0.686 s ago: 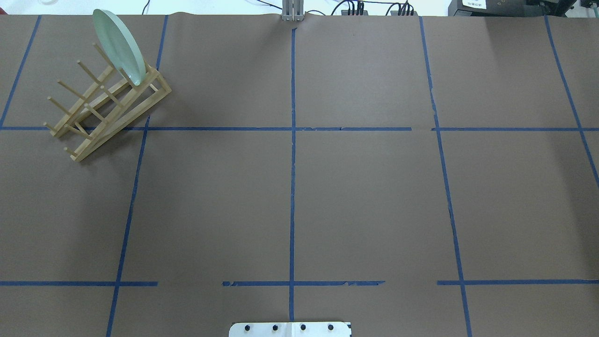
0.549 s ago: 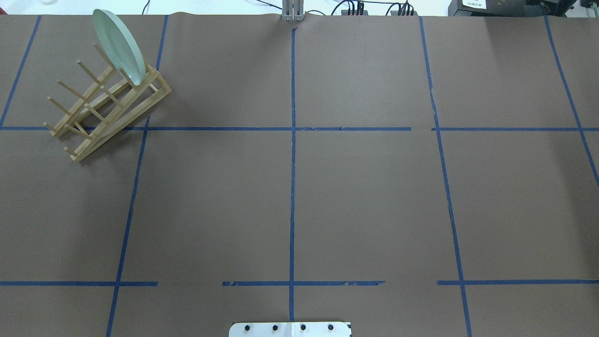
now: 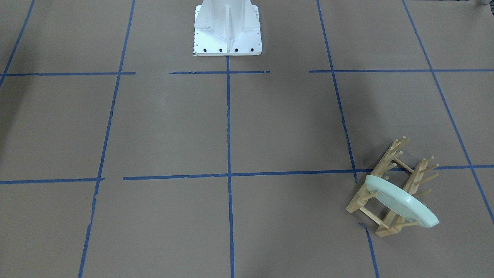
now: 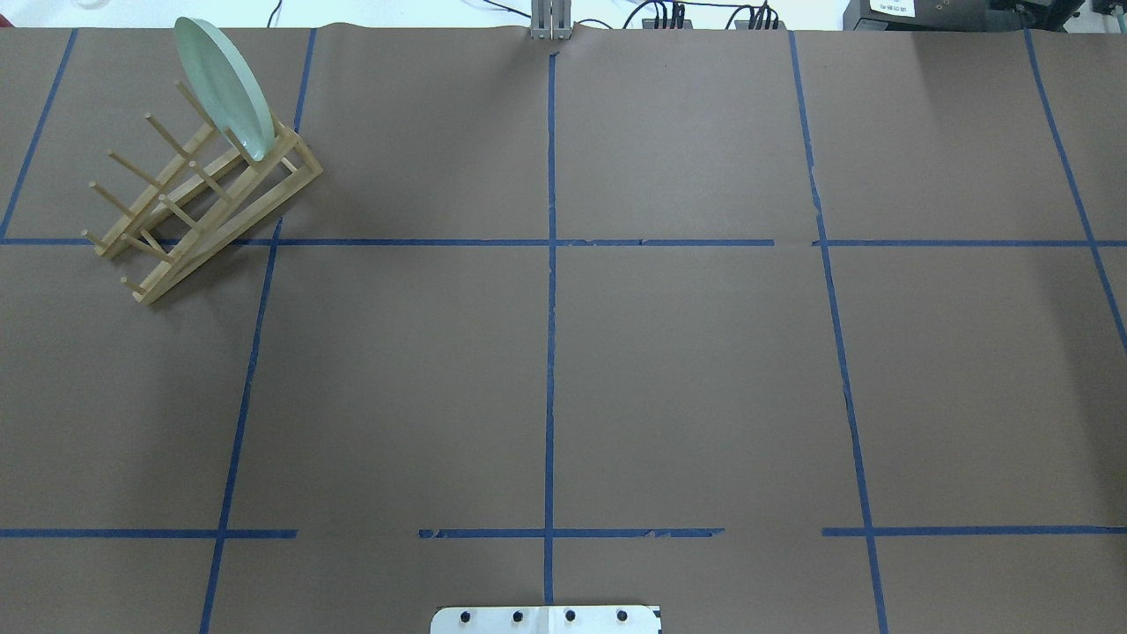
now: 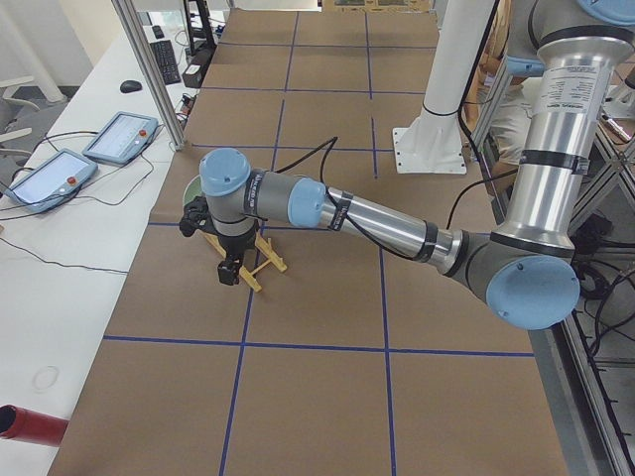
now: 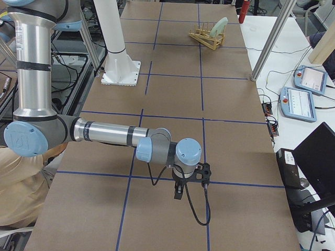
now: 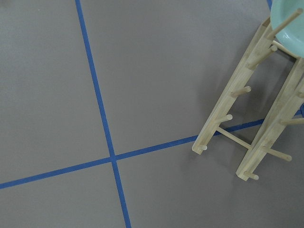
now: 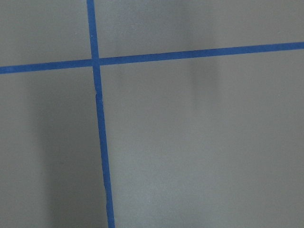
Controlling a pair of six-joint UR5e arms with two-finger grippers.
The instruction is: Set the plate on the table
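The pale mint-green plate stands on edge in the far end slot of the wooden peg rack, at the far left of the brown table. It also shows in the front view and at the top right of the left wrist view. My left gripper hangs above the rack, seen only in the exterior left view; I cannot tell if it is open. My right gripper hangs over bare table far from the plate, seen only in the exterior right view; I cannot tell if it is open.
The white robot base stands at the table's near middle edge. Blue tape lines grid the surface. Tablets and cables lie beyond the table's far edge.
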